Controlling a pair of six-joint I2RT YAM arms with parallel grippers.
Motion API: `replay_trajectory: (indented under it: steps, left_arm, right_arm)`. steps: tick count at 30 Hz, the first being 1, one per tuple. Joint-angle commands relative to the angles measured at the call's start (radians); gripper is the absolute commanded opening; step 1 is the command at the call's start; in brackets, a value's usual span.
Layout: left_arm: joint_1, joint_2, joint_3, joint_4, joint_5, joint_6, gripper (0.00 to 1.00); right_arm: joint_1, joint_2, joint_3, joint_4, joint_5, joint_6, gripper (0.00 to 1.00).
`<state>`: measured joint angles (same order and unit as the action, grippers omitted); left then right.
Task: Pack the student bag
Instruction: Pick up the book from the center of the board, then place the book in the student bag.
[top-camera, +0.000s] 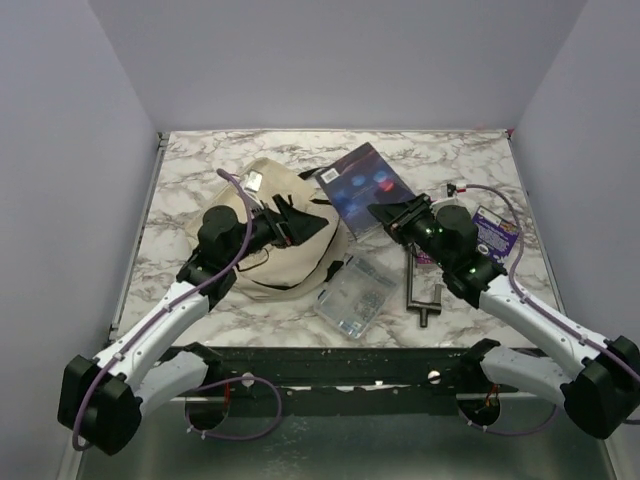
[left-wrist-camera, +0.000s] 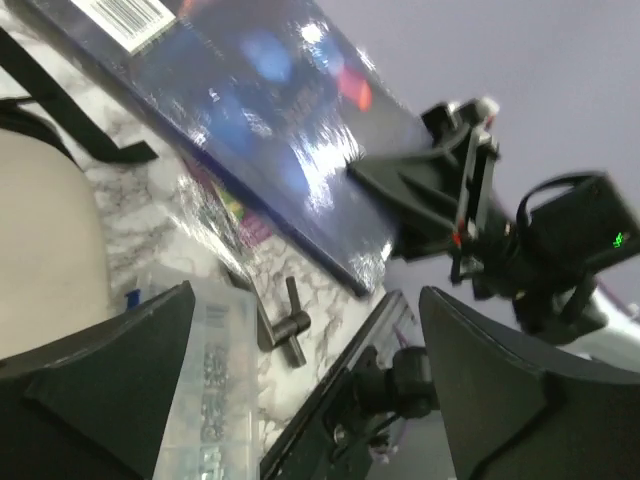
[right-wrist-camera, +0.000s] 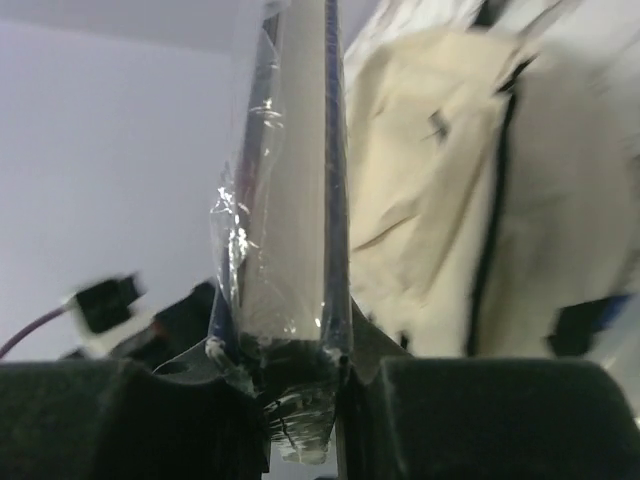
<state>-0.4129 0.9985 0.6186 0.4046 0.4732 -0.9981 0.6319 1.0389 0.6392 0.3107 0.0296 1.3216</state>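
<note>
Containers counted: two. First, the student bag: cream fabric with black straps and zip lines, slumped on the tabletop left of centre, just ahead of the left arm. Its inside is not exposed in any view, so contents cannot be told. Second, the clear pouch: laid flat near the front edge, just beside the bag's right side. Rows of small pieces are seen through it, too small to identify.

One book is counted: dark blue cover, shrink-wrapped, barcode label seen at one corner in the left wrist view. It is located just right of the bag and is clamped edge-on between the right fingers, gripped at its near right corner. Whether its far end is resting on the tabletop cannot be told.

The left fingers are spread wide with nothing gripped between them. They are positioned over the bag's right part, aimed toward the book; contact with the fabric cannot be confirmed.

Other counts: one T-shaped metal tool, laid between the pouch and the right arm; two purple packets, one on each side of the right arm, partly hidden by it.
</note>
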Motion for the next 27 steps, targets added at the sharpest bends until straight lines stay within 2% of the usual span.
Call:
replay_trajectory:
  steps: [1, 6, 13, 19, 23, 26, 27]
  left_arm:
    - [-0.197, 0.007, 0.118, -0.529, -0.274, 0.498, 0.98]
    - [-0.386, 0.186, 0.247, -0.68, -0.656, 0.635, 0.98]
    - [-0.419, 0.438, 0.375, -0.741, -0.765, 0.666, 0.95]
    - [-0.422, 0.543, 0.455, -0.803, -0.866, 0.694, 0.84]
    - [-0.416, 0.522, 0.446, -0.799, -0.896, 0.735, 0.72]
    - [-0.396, 0.518, 0.444, -0.804, -0.89, 0.758, 0.45]
    - [-0.391, 0.509, 0.443, -0.809, -0.879, 0.762, 0.39]
  right_arm:
    - [-0.102, -0.059, 0.162, -0.428, 0.108, -0.285, 0.0]
    - [-0.108, -0.153, 0.248, -0.661, 0.246, -0.453, 0.0]
    - [-0.109, -0.235, 0.333, -0.798, 0.274, -0.541, 0.0]
    - [-0.109, -0.275, 0.315, -0.786, 0.181, -0.558, 0.0]
    - [-0.11, -0.215, 0.355, -0.821, 0.034, -0.6, 0.0]
    - [-0.11, -0.184, 0.378, -0.861, -0.08, -0.616, 0.0]
    - [-0.11, -0.178, 0.384, -0.868, -0.105, -0.611, 0.0]
